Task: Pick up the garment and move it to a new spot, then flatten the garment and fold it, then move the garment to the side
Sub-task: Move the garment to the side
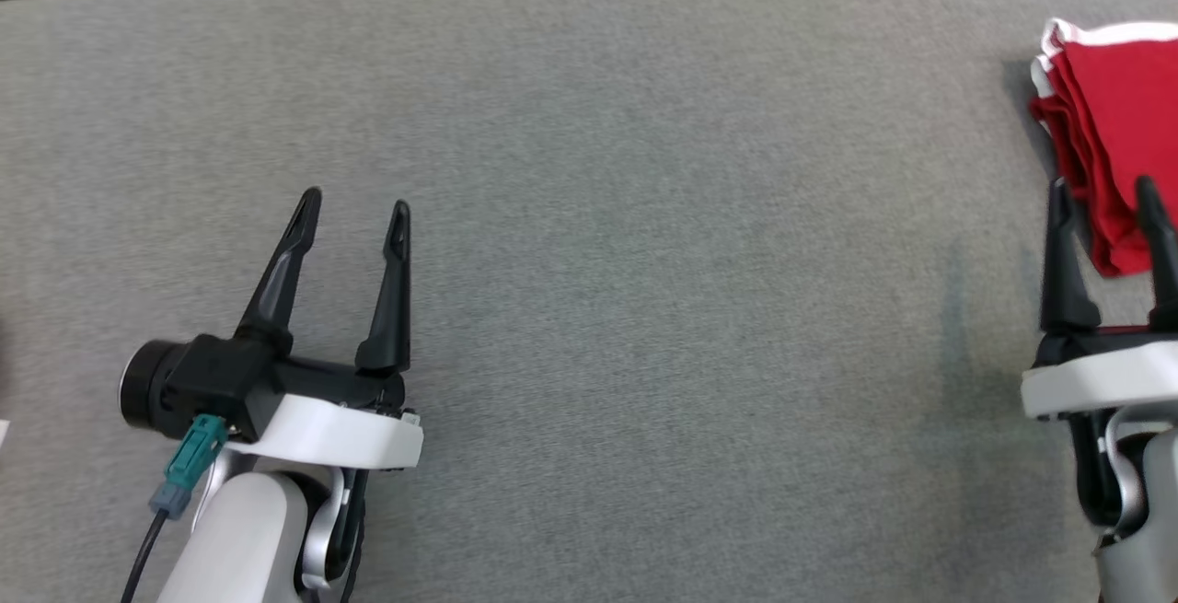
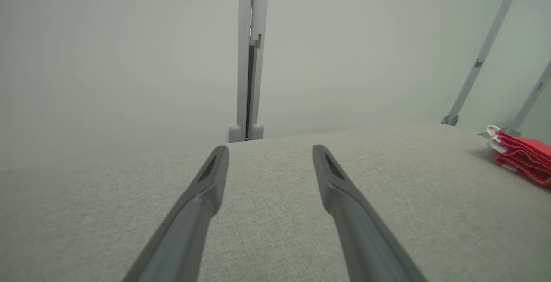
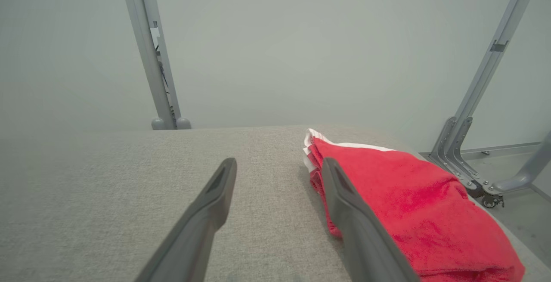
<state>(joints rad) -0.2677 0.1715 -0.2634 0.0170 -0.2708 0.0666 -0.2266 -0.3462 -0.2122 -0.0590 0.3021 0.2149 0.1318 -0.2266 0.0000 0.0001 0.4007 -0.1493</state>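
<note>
Everything placed off the garment

Here's the garment (image 1: 1118,115), lying on the table (image 1: 644,262). Right gripper (image 1: 1102,183) sits just in front of it, one finger right at its near edge. Left gripper (image 1: 355,201) hangs well to its left, over the table. Behind the garment to its left, an upright post (image 3: 150,58); behind to its right, a strut (image 3: 488,75)

Light is soft, even and fairly bright, with a faint grey-green cast. The garment (image 1: 1114,106) throws a small dim shadow on the table (image 1: 598,308) at its left. The head view is a little blurred. In both wrist views the fingers (image 2: 187,230) blur toward the bottom edge, and the table's far edge bows.
</note>
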